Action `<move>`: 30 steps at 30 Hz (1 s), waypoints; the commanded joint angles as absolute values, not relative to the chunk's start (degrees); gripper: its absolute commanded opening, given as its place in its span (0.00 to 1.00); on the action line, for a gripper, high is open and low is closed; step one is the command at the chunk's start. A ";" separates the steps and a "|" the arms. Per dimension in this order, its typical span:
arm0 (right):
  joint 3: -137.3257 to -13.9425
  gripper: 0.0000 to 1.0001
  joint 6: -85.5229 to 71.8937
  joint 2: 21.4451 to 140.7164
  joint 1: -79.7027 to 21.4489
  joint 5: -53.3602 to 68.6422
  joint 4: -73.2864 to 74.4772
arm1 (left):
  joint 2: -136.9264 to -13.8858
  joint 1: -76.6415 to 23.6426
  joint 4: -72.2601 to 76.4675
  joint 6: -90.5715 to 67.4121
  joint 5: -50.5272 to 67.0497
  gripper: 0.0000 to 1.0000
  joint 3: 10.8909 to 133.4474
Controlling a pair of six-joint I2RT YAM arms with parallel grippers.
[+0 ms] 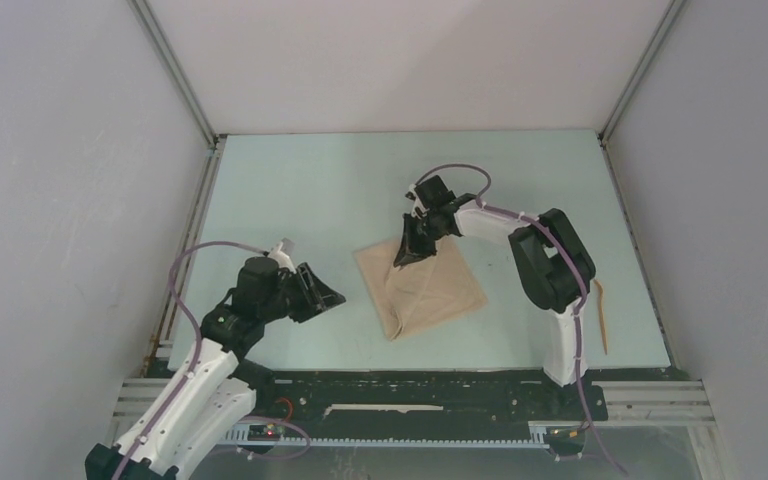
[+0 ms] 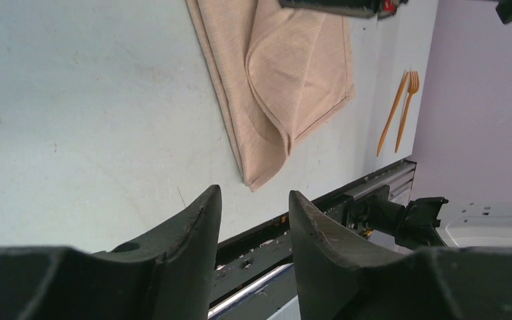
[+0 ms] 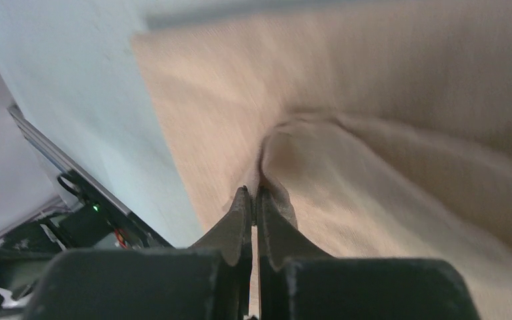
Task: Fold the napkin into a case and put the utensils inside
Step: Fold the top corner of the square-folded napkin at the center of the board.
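Note:
The beige-tan napkin lies partly folded in the middle of the table, one layer lifted over the rest. It also shows in the left wrist view and the right wrist view. My right gripper is shut on a pinched fold of the napkin near its far corner, a little above the table. My left gripper is open and empty, left of the napkin, with table showing between its fingers. The two orange utensils lie by the right edge; they also show in the left wrist view.
The pale green table is walled in by grey panels with metal rails. A black rail runs along the near edge. The right arm stands between the napkin and the utensils.

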State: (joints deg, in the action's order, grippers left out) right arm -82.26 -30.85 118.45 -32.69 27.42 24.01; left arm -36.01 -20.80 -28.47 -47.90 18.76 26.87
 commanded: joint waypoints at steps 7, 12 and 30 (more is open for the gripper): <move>-66.61 0.00 -27.26 99.88 -31.69 18.93 31.23 | -43.61 -20.52 -15.25 -50.22 30.39 0.48 22.45; -61.48 0.00 -27.13 95.47 -30.41 16.34 32.26 | -47.10 -21.84 -12.52 -50.64 31.59 0.48 22.45; -53.85 0.00 -26.72 87.01 -27.11 10.82 36.41 | -47.58 -23.64 -11.34 -51.70 31.27 0.48 22.10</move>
State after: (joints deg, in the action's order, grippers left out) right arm -54.85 -27.57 90.15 -27.70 13.19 34.79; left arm -47.48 -23.16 -13.72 -51.13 30.22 22.26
